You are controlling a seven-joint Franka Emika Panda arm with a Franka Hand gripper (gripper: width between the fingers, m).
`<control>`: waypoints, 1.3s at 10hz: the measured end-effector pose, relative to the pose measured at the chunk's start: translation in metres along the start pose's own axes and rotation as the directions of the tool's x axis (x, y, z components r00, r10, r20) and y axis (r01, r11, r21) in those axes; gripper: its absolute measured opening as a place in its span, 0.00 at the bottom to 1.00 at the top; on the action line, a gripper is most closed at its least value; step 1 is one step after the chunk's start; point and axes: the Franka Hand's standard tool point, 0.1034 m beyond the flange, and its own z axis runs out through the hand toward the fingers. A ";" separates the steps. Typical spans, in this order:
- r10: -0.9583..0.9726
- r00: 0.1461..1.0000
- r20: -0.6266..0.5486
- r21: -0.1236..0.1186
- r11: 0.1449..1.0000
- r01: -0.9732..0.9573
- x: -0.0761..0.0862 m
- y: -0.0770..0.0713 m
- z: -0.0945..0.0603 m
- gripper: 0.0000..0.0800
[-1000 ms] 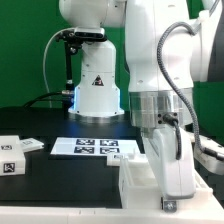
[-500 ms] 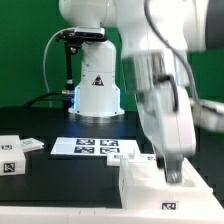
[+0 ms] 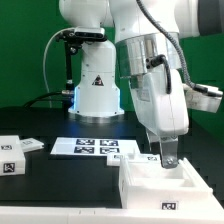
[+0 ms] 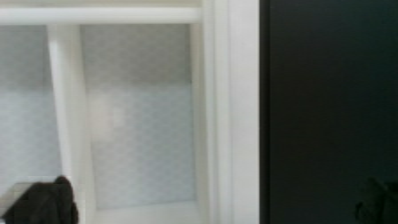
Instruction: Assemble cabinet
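so the cabinet (image 3: 148, 190) is sitting in the lower right of the frame in the exterior view, open side facing up. As far as I can tell its long axis runs across the frame, more or less left to right. The gripper (image 3: 168, 157) is raised clear above its top rim, over the front wall. In the wrist view you're looking straight into the box: a thin inner divider (image 4: 66, 110), a thicker outer wall (image 4: 228, 100), and the dark table (image 4: 329, 100) past that. Two dark fingertips show way out at the edges of that view with nothing pinched against them, so I'd call the jaws spread wide and holding nothing. Handling-wise it looks like stiff moulded plastic, probably light for its bulk and pretty slick. The whole body is way too wide to span, so my bet is you grab a wall or the divider edge. Expect it to skate on the table if you nudge it sideways. A loose tagged panel (image 3: 14, 152) lies at lower left, well apart, and the marker board (image 3: 95, 147) is in the middle.
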 end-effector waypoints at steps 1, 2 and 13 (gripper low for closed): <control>-0.051 0.999 -0.002 -0.019 0.999 0.051 -0.008 0.011 0.002 1.00; -0.114 0.993 0.003 -0.032 0.993 0.114 -0.016 0.021 0.001 1.00; -0.760 0.648 -0.045 -0.057 0.650 0.758 -0.036 0.078 -0.013 1.00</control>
